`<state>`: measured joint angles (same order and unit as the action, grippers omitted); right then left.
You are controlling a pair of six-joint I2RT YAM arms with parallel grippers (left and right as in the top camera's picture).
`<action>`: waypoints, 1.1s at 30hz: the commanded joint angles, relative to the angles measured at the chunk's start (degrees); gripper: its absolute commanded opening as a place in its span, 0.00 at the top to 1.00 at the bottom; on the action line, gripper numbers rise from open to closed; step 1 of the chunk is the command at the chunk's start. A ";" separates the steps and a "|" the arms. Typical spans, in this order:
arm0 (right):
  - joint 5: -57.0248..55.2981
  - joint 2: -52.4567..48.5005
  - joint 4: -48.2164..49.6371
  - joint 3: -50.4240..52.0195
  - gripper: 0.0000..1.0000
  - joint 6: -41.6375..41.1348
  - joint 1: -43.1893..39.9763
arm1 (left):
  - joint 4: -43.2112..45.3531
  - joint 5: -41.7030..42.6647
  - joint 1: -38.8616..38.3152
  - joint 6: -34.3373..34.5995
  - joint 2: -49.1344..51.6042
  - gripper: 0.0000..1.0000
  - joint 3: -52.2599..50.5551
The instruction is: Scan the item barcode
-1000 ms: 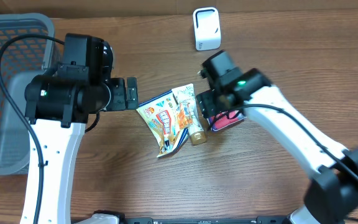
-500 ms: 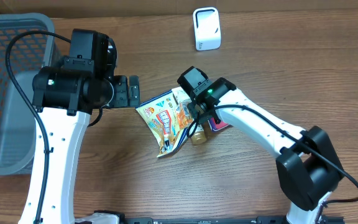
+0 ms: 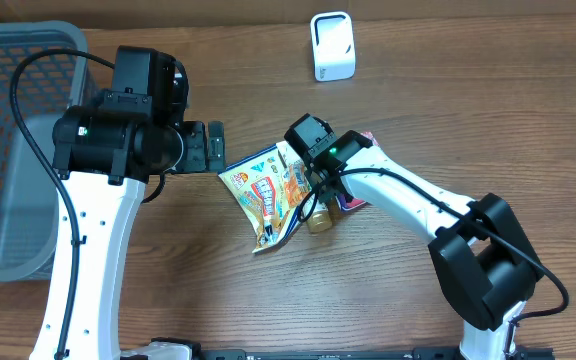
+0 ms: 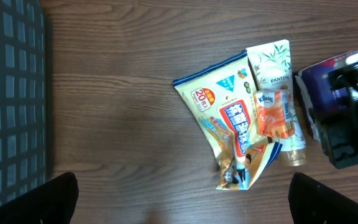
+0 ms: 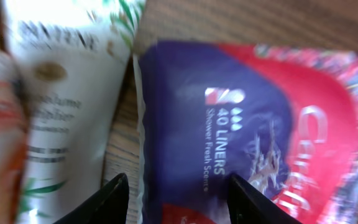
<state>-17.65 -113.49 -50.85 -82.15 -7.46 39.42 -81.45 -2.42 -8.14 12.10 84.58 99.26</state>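
Note:
A purple and red liners packet lies flat on the wooden table, mostly hidden under my right arm in the overhead view. My right gripper is down over its near end. The black fingers straddle its left edge, and a strip of bare wood shows between the left finger and the packet's edge. The white scanner stands at the far edge of the table. My left gripper hovers wide open over bare wood, left of the pile, holding nothing.
Just left of the packet lie a white Pantene tube, an orange sachet and a yellow snack bag, overlapping. A grey mesh basket fills the left edge. My left gripper points down at the bare wood left of the pile.
My right arm came down over the liners packet, and its fingers have drawn closer together. The left arm shifted slightly early on, then held still and open.

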 commanded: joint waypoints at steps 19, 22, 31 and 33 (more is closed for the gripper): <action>-5.01 -2.89 -0.44 0.26 0.96 -6.29 -0.17 | 0.04 -0.61 0.28 0.76 0.46 0.00 1.07; -4.52 -2.78 -3.76 -3.17 0.96 -9.22 -0.39 | 0.04 -0.61 0.28 0.79 0.46 0.00 1.07; 16.92 1.77 -13.44 -17.77 0.96 -7.28 -6.69 | 0.02 -0.59 0.28 0.79 0.46 0.00 1.07; 24.55 3.19 -14.10 -19.39 0.96 -5.09 -9.25 | 0.04 -0.59 0.28 0.76 0.46 0.00 1.07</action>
<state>-7.94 -115.15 -64.29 -97.38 -15.11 34.28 -81.43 -2.44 -8.14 12.10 84.58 99.26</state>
